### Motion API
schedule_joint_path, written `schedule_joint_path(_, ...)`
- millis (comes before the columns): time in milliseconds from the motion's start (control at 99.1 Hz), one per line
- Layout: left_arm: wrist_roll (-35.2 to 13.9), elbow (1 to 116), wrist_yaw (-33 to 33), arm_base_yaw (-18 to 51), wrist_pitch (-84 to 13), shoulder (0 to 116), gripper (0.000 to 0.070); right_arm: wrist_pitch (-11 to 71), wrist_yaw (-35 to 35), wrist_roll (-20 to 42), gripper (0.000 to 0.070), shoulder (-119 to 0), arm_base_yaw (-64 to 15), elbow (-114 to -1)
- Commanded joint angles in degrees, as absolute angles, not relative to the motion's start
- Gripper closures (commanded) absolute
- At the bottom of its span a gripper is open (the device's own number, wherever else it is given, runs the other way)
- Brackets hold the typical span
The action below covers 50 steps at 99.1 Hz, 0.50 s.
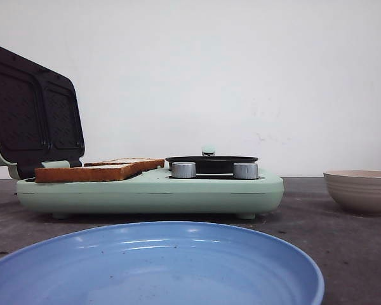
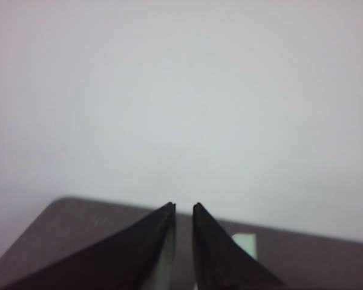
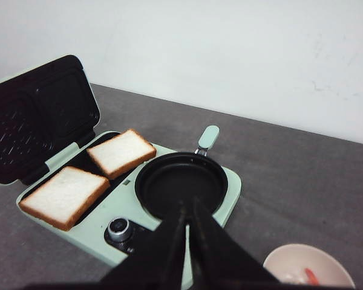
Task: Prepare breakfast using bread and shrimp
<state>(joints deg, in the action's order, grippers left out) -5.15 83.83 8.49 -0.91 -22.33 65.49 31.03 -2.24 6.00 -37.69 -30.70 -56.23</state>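
Two square slices of white bread (image 3: 65, 194) (image 3: 121, 151) lie side by side on the open sandwich plate of a mint-green breakfast maker (image 3: 230, 187); the front view shows them edge-on (image 1: 89, 171). A pink-red piece that looks like shrimp (image 3: 311, 276) lies in a pale bowl (image 3: 290, 263). My right gripper (image 3: 187, 204) is shut and empty, pointing toward the maker's empty black pan (image 3: 180, 175). My left gripper (image 2: 184, 206) is empty, its fingers a narrow gap apart, facing the white wall over the table's edge. Neither gripper shows in the front view.
The maker's black lid (image 1: 35, 114) stands open at the left. Two silver knobs (image 1: 183, 169) (image 1: 246, 170) sit on its front. The beige bowl (image 1: 360, 190) stands at the right, and an empty blue plate (image 1: 159, 267) lies at the near edge.
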Motion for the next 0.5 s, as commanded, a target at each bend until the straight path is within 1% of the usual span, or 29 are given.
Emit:
schedule_joint_path(0,-7.0,87.2,6.8,-3.2,-24.8,68.4,0.07,30.5,-1.2,9.3,0.07,-36.9,-30.9,-55.5)
schedule_joint_path(61,-7.2,89.6,5.7,-5.3,-28.2,70.8,0.07,30.5,-0.4,10.7,0.07,-36.0,-30.9,-55.0)
schedule_joint_path(172,-7.2,93.4,3.0,-7.7,-35.2,75.2,0.0691,30.5,0.8,11.0,0.07,-35.1,-30.9,-55.0)
schedule_joint_path(242,-7.2,94.8,0.4,-8.1,-38.5,77.7,0.0604,30.6,2.0,11.0,0.07,-35.0,-30.9,-55.0)
schedule_joint_path(273,-7.2,95.3,-0.6,-8.3,-39.7,78.6,0.0552,30.7,2.2,11.0,0.07,-35.0,-30.9,-55.0)
schedule_joint_path(283,-7.3,95.5,-1.1,-8.3,-40.3,79.1,0.0517,30.8,2.2,11.0,0.07,-35.0,-30.9,-55.0)
schedule_joint_path(323,-7.7,96.1,-2.3,-8.4,-42.0,80.4,0.0431,31.1,2.2,11.0,0.07,-35.0,-30.9,-55.0)
schedule_joint_path(384,-9.2,96.8,-3.7,-8.4,-44.2,82.2,0.034,31.7,2.2,11.0,0.07,-35.0,-30.9,-55.0)
schedule_joint_path(434,-10.8,97.0,-5.0,-8.4,-45.5,83.5,0.0295,32.3,2.2,11.0,0.07,-35.0,-30.9,-55.0)
schedule_joint_path(495,-12.5,97.0,-5.8,-8.4,-47.0,84.9,0.0294,32.6,2.8,11.0,0.07,-35.0,-30.9,-55.0)
